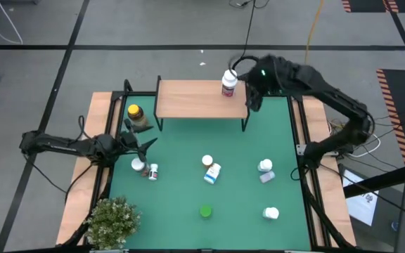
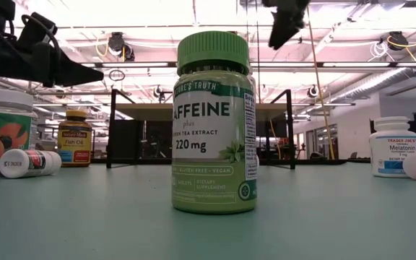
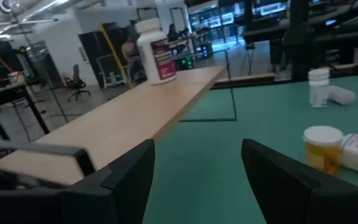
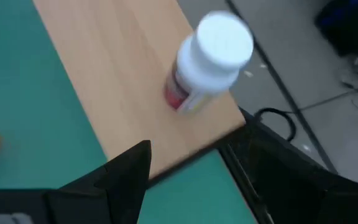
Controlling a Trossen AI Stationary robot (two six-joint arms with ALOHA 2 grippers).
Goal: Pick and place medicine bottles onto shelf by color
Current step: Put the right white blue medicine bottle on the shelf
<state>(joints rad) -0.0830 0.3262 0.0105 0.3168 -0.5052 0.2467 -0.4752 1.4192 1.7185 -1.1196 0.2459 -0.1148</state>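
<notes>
A white-capped, red-labelled pill bottle (image 1: pixel 228 83) stood upright at the light-wood shelf's (image 1: pixel 188 100) right end, apparently starting a colour group; both grippers, right (image 1: pixel 253 97) beside it and left (image 1: pixel 140 139), hung spread and empty

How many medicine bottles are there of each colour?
Green bottle: 1
Amber bottle with yellow cap: 1
White or white-capped bottles: 8
Total: 10
</notes>
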